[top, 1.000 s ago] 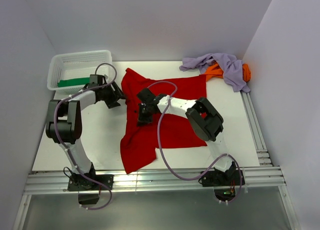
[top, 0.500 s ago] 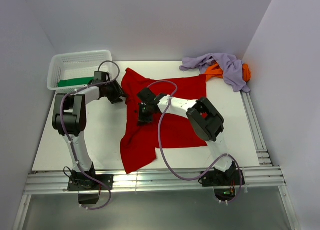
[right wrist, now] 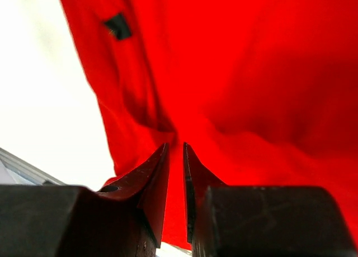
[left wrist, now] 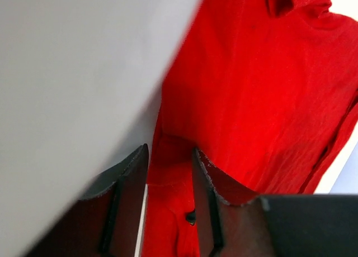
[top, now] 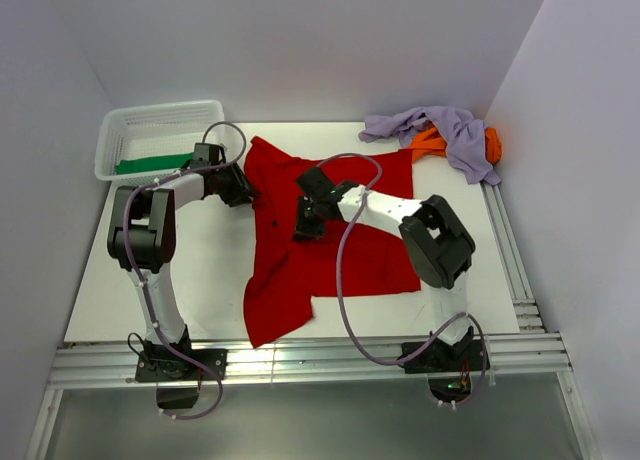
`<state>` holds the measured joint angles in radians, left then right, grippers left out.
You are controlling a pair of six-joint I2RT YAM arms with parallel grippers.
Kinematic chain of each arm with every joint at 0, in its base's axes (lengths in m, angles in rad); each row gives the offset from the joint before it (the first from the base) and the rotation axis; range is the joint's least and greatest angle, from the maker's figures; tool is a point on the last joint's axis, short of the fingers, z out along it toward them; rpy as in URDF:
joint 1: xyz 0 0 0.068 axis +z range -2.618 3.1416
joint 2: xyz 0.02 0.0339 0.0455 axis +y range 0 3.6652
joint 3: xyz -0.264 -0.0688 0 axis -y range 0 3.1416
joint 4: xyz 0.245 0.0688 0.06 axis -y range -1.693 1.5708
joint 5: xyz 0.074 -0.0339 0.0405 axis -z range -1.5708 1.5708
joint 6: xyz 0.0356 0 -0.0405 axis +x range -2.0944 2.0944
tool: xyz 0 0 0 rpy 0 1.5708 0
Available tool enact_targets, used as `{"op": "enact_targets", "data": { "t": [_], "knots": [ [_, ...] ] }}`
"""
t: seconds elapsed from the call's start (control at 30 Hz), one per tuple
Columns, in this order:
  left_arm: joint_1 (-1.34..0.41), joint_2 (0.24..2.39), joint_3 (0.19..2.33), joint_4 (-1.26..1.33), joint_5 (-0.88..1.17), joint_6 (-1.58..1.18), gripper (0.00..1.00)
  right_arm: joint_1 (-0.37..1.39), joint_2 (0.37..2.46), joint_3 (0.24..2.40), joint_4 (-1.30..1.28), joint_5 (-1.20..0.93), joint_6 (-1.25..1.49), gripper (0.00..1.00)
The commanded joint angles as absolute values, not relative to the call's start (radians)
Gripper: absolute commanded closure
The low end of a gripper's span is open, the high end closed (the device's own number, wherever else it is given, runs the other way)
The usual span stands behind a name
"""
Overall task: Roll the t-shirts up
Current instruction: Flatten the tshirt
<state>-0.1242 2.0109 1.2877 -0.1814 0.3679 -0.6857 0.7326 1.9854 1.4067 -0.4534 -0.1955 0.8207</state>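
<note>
A bright red t-shirt (top: 350, 250) lies spread and rumpled in the middle of the table. My left gripper (top: 243, 190) is at its left edge near the upper sleeve. Its jaws are open on either side of a strip of red cloth (left wrist: 173, 100), and the left gripper (left wrist: 170, 148) is low over it. My right gripper (top: 305, 225) is moving just above the shirt's middle. In the right wrist view the right gripper (right wrist: 175, 144) is open by a narrow slit, and a ridge of red cloth (right wrist: 235, 72) runs up to its tips. A green t-shirt (top: 148, 164) lies in the basket. Lavender (top: 445, 128) and orange (top: 430, 142) t-shirts are heaped at the back right.
The white mesh basket (top: 160, 113) stands at the back left, just behind my left arm. Metal rails (top: 300, 365) run along the near edge and the right side of the table. Walls close in on the left, back and right.
My left gripper slid right onto the red shirt's edge and its jaws narrowed. My right gripper shifted right and up over the shirt and its jaws parted slightly. The cloth shifted a little with it.
</note>
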Motion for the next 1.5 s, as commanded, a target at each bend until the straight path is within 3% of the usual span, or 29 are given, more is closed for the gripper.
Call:
{"op": "enact_targets", "data": {
  "t": [0.0,0.43,1.13,1.23,1.3,1.47],
  "knots": [
    [-0.132,1.967,1.276,-0.19,0.377,-0.643,0.59,0.677,1.91,1.361,-0.446,-0.144,0.812,0.77],
    [-0.109,1.896,1.19,-0.18,0.413,-0.658,0.51,0.598,1.944,1.338,-0.489,-0.083,0.775,0.78],
    [-0.109,1.986,1.239,-0.15,0.463,-0.666,0.64,0.592,1.93,1.298,-0.535,-0.023,0.772,0.8],
    [-0.11,1.991,1.238,-0.15,0.465,-0.661,0.75,0.589,1.93,1.292,-0.557,-0.002,0.77,0.81],
    [-0.11,1.993,1.249,-0.17,0.451,-0.652,1.0,0.589,1.931,1.292,-0.571,0.02,0.769,0.82],
    [-0.103,1.947,1.288,-0.305,0.347,-0.588,1.0,0.581,1.957,1.29,-0.618,0.054,0.765,0.84]
  ]
}}
